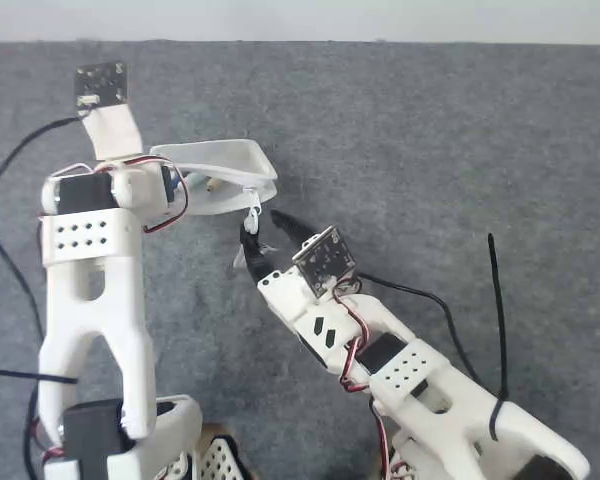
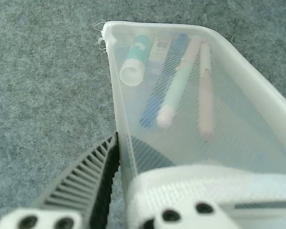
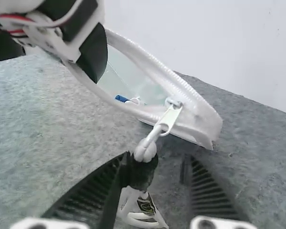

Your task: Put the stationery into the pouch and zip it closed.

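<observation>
1. Here, left of centre on the grey mat (image 1: 430, 130) and nearer its far edge than its near one, a translucent mesh pouch (image 1: 220, 165) is held with its mouth gaping.
2. The left gripper (image 2: 123, 160) has its jaws clamped on the pouch's side wall at one end of the mouth, steadying it.
3. The stationery lies against the mesh inside: a glue stick (image 2: 133, 64), a teal pen (image 2: 174, 90), a blue one beside it and a pale pencil (image 2: 205, 95). Loading looks finished, and the zip is what remains.
4. The right gripper (image 3: 157, 162) waits at the pouch's other end with its jaws apart. The zip slider (image 3: 170, 117) sits near that end of the track. Its pull cord (image 3: 145, 151) hangs down between the open fingers, close to one of them and not pinched.
5. Doing this step well probably means closing on the cord's knob or close to the slider, not on the loose tail.
6. The pull should then run straight along the teeth toward the held end.
7. That direction will not tension the track, so a slow draw and a firm left hold matter. A pull off the line could jam the slider or tug the pouch free.
</observation>
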Controlling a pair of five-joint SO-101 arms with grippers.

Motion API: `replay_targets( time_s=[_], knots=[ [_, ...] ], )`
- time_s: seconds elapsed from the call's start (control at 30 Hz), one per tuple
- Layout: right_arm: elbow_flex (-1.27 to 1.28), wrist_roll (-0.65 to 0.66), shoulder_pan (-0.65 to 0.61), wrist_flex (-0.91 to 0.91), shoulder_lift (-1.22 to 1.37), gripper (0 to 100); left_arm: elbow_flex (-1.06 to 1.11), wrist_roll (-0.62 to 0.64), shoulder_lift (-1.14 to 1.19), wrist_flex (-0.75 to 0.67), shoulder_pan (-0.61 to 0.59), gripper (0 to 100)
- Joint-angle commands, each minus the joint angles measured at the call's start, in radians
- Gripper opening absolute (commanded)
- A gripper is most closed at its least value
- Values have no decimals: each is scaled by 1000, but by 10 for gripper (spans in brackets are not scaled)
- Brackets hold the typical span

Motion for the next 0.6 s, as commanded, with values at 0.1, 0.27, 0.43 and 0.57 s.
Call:
replay_targets(
  time_s=[0.1,0.27,0.43,0.57],
  knots=[
    [-72,-25,15,-10,7,148,-2,20,-41,-21,3,13],
    [-117,-26,15,-12,107,148,-2,20,-41,-21,3,13],
    [-181,-26,18,-22,222,145,-2,18,-41,-21,3,13],
    [-180,-26,18,-22,197,145,-2,18,-41,-21,3,13]
  ],
)
